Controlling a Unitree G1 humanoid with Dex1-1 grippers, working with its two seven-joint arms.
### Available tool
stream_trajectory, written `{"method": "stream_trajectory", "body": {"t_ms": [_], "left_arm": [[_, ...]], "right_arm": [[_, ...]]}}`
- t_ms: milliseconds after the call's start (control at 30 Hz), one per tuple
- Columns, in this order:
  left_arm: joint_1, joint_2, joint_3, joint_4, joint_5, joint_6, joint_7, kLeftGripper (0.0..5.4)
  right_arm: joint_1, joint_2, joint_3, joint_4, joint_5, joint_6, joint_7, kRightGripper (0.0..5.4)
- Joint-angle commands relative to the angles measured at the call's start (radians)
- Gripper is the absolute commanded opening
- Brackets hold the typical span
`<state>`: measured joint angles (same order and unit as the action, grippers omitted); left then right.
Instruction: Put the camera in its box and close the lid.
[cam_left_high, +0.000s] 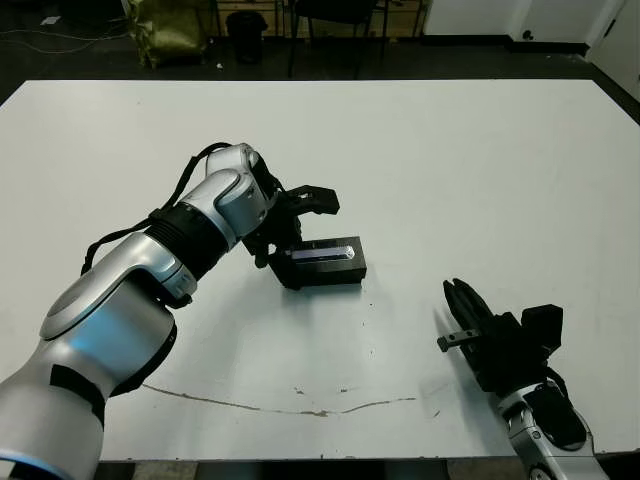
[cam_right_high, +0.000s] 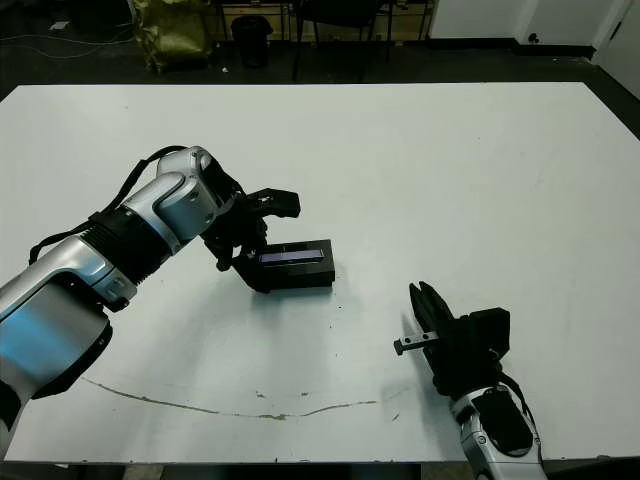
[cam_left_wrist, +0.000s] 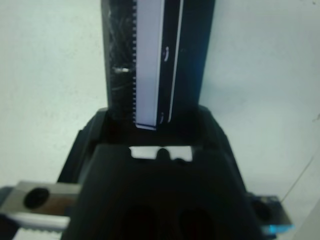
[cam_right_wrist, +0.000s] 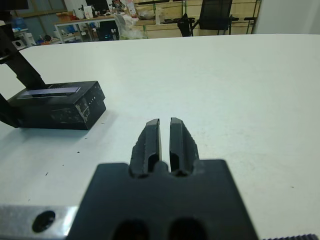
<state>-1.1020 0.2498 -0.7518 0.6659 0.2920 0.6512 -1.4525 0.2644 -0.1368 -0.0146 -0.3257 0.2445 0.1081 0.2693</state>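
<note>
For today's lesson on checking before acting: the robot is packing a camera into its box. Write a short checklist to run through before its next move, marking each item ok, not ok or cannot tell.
1. Lid sits on the box: ok, it looks seated flat, strip facing up.
2. Camera inside the box: cannot tell, the lid hides the inside, and no camera lies loose on the table.
3. Left gripper at the box's end: ok, its fingers straddle that end.
4. Left gripper's hold on the lid: cannot tell.
5. Right gripper clear of the box: ok, fingers shut, empty, well apart.
6. Box away from the table's edge: ok.
</note>
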Motion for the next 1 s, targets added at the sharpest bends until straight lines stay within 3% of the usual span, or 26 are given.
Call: {"method": "stream_trajectory", "body": {"t_ms": [33, 300, 500, 633, 700, 833, 1000], "left_arm": [[0.016, 0.010, -0.030, 0.039, 0.025, -0.006, -0.023, 2.29], [0.000, -0.003, -0.052, 0.044, 0.036, -0.039, -0.015, 2.29], [0.010, -0.018, -0.013, 0.034, 0.015, -0.058, 0.005, 2.28], [0.031, -0.031, 0.009, -0.016, 0.036, 0.003, 0.090, 2.28], [0.038, -0.028, 0.003, -0.041, 0.042, -0.010, 0.102, 2.68], [0.056, -0.014, 0.005, -0.039, 0.023, -0.142, 0.088, 3.68], [0.073, 0.001, 0.018, -0.056, 0.031, -0.183, 0.095, 4.92]], "right_arm": [[0.009, 0.000, 0.000, 0.020, 0.004, -0.005, 0.008, 0.00], [0.009, 0.004, 0.000, 0.038, 0.006, -0.030, 0.016, 0.00], [0.011, 0.004, 0.002, 0.052, 0.007, -0.049, 0.021, 0.00], [0.012, 0.006, 0.002, 0.059, 0.013, -0.056, 0.027, 0.00], [0.017, 0.003, 0.005, 0.040, 0.006, -0.034, 0.013, 0.00], [0.020, 0.001, 0.006, 0.036, 0.006, -0.035, 0.013, 0.00], [0.018, 0.000, 0.006, 0.040, 0.005, -0.039, 0.014, 0.00]]}}
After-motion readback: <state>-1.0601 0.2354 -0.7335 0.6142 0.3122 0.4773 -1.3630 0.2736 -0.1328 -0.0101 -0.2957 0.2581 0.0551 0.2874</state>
